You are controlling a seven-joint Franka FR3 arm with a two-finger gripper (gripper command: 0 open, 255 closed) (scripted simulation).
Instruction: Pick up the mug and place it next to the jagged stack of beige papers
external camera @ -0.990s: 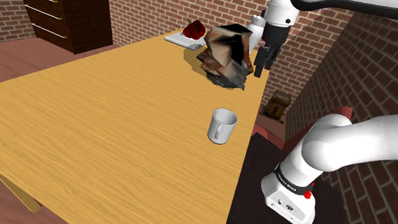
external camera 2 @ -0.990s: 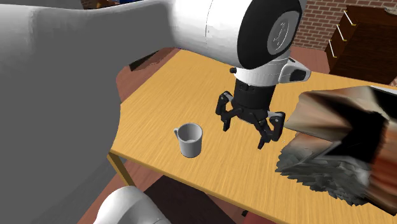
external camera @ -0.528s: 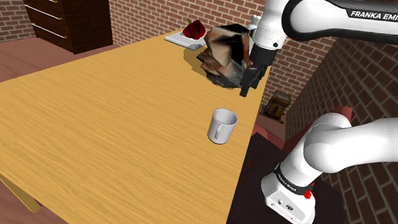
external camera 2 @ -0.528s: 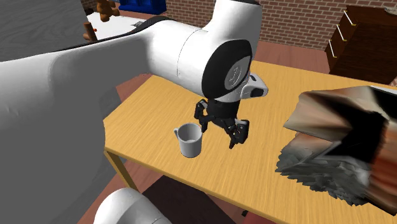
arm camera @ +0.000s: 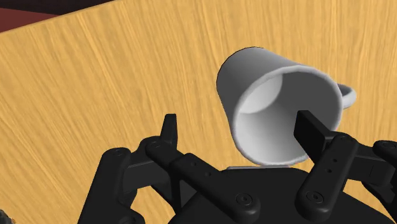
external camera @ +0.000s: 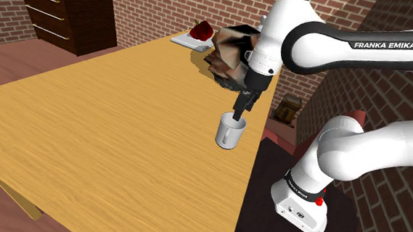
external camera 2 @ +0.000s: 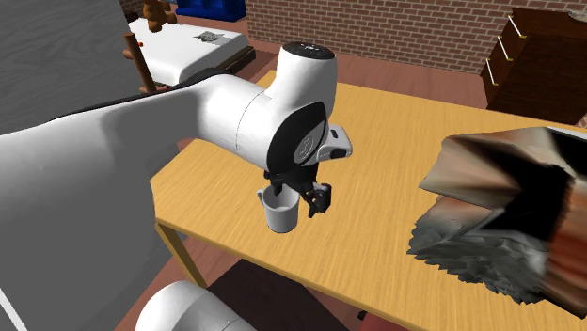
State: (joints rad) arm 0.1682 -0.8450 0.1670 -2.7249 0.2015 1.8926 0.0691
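1. Under the mug (external camera: 230,130), a broad wood-grain table (external camera: 103,128) carries it, and the table's edge on the stand's side runs near the mug.
2. Above the mug, the white arm (external camera: 325,49) bends over and points its wrist down at it.
3. Well apart from the mug, off the table toward the shoulder view's upper left, a dark chest of drawers (external camera: 69,14) stands by the brick wall.
4. Beyond the mug, farther along the same side of the table, lies the jagged stack of papers (external camera: 233,58). It is patched brown and grey and is well apart from the mug.
5. Right over the mug, the black gripper (external camera: 239,110) hangs with its fingers (arm camera: 310,130) spread apart. One finger sits at the mug's rim over the open mouth. The other stands outside the mug's wall, clear of it, so the gripper clasps nothing.
6. The mug itself is plain light grey and stands upright on the table, with its handle on the side away from the outer finger.
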